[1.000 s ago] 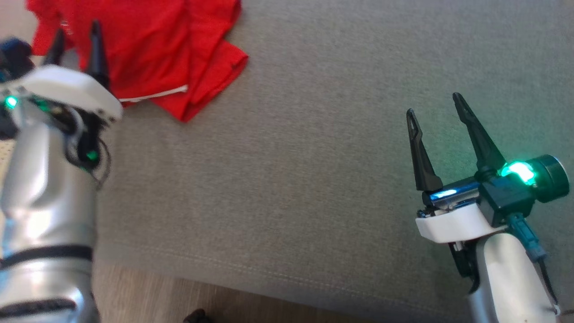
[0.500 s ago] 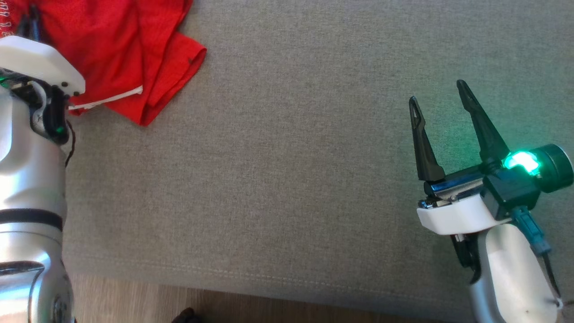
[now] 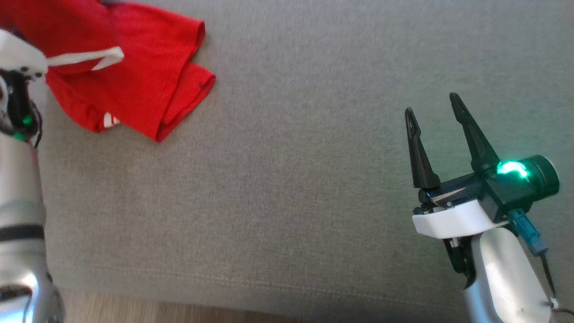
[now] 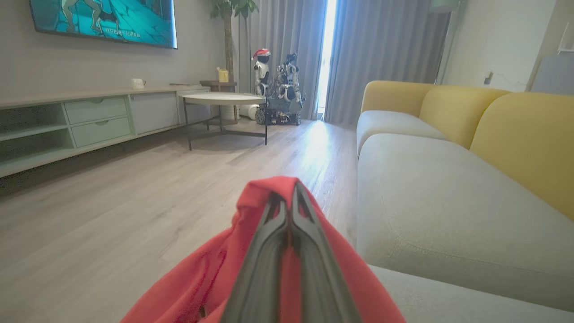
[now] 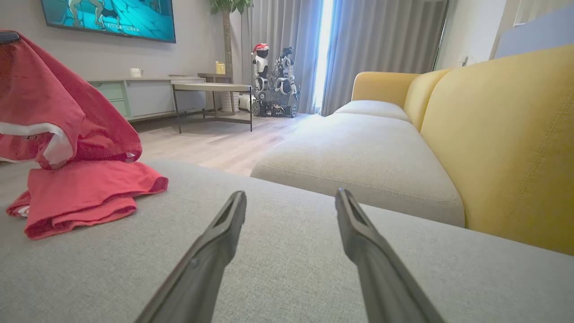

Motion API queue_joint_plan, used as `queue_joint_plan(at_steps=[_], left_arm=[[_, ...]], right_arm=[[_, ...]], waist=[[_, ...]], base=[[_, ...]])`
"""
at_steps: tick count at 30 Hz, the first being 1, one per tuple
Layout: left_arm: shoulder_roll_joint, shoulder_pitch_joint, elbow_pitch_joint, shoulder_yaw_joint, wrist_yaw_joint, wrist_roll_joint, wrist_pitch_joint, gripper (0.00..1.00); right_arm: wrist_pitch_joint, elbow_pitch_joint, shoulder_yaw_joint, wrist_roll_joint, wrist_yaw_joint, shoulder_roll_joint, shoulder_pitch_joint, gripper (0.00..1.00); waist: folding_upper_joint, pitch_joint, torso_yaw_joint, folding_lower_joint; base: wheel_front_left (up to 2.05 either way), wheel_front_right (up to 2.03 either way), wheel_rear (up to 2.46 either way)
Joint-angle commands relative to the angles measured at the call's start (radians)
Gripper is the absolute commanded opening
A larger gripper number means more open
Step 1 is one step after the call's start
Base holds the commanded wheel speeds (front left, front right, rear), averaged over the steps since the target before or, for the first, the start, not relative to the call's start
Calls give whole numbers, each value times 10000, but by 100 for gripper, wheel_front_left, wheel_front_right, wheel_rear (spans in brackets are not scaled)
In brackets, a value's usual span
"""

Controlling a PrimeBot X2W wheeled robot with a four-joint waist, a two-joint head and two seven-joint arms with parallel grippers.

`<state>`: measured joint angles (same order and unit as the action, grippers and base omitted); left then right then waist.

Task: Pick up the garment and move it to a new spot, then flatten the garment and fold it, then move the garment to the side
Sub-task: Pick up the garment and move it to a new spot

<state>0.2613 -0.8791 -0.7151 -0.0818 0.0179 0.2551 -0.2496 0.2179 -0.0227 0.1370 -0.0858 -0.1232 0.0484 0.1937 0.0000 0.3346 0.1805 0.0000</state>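
Observation:
The garment is a red shirt with white trim, at the upper left of the grey sofa seat. Part of the garment hangs lifted while its lower folds rest on the cushion. My left gripper is shut on the garment, red cloth draped round both fingers. In the head view the left arm's white wrist cover sits at the far left edge, its fingertips hidden. My right gripper stands open above the seat at the right, nothing between its fingers, well apart from the garment; its fingers point across the cushion.
The seat's front edge and wood floor run along the bottom of the head view. Yellow backrest cushions rise on the right. Beyond lie a round table, a low sideboard, a wall screen and another robot by the curtains.
My left gripper has shut on the garment and lifted part of it, so the cloth now hangs from the fingers. The head camera has shifted. The right gripper stays open.

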Motion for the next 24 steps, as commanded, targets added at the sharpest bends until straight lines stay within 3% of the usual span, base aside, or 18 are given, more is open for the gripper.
queue_joint_plan(at_steps=[1, 11, 19, 24], left_arm=[[635, 140, 792, -324, 51, -114, -119, 0], [83, 986, 3421, 487, 711, -68, 392, 0], [-462, 1261, 5220, 1281, 866, 265, 1505, 0], [-796, 1376, 6089, 1957, 949, 478, 2176, 0]], right_arm=[[149, 219, 255, 147, -75, 18, 35, 100], [387, -158, 151, 767, -75, 18, -166, 100], [431, -152, 159, 1084, -75, 18, -28, 100], [435, 52, 199, 1344, -75, 18, 144, 100]], waist=[[0, -570, -233, 0], [0, -1580, -1047, 0], [0, -1577, -2055, 0], [0, -1435, -3030, 0]], base=[[0, 0, 0], [0, 0, 0], [0, 0, 0], [0, 0, 0]])
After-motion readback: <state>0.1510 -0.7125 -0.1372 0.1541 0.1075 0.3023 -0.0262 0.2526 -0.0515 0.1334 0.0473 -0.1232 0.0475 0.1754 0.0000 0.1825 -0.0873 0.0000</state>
